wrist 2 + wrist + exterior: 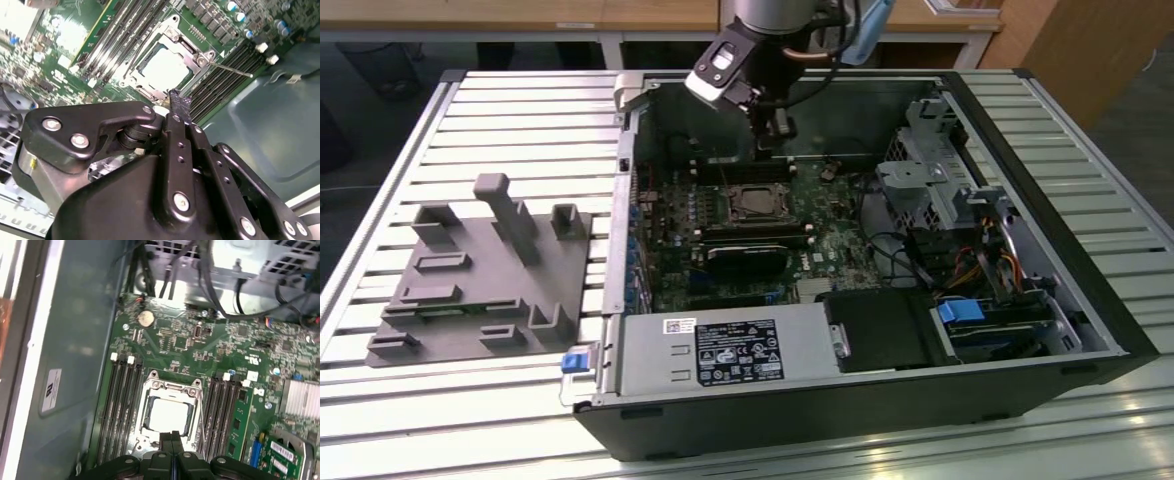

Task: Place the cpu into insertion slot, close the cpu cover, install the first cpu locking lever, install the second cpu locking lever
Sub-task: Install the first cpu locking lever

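Cpu [169,416] lies flat in the insertion slot [144,412] on the green board inside the open computer case [854,415], with the cpu cover [172,386] framing it. The hand [172,436] hovers near the slot's edge, fingers clenched together, grasping nothing.

- A pale, silvery-beige square metal chip, the cpu [169,415], is seen bright inside the dark silvery metal frame of the cpu cover [172,386].
- Deep green is shown by the flat circuit board [185,347], speckled with tiny white and silver parts.
- The long, narrow memory slots [120,405] are seen in black, tipped with white clips.
- In the second wrist view, matte black is worn by the metal gripper [178,100], dotted with silver screws.
- In the exterior view, a plain grey plastic fixture [480,270] is set against a striped, silvery slatted table [454,420].
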### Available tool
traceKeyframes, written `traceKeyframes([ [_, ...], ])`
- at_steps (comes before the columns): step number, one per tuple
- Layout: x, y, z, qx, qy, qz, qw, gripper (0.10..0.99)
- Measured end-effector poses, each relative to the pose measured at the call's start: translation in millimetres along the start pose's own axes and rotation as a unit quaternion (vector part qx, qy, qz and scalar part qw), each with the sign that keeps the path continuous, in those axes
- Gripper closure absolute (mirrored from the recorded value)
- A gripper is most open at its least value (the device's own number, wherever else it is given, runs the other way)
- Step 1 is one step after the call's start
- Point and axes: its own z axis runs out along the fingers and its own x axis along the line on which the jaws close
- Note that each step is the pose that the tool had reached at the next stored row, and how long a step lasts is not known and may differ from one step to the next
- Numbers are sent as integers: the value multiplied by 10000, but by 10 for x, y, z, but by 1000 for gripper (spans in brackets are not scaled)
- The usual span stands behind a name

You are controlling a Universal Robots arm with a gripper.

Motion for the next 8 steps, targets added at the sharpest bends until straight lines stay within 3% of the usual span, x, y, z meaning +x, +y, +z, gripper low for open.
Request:
traceKeyframes([
  [8, 0, 0, 0, 13, 17, -515, 9987, 980],
])
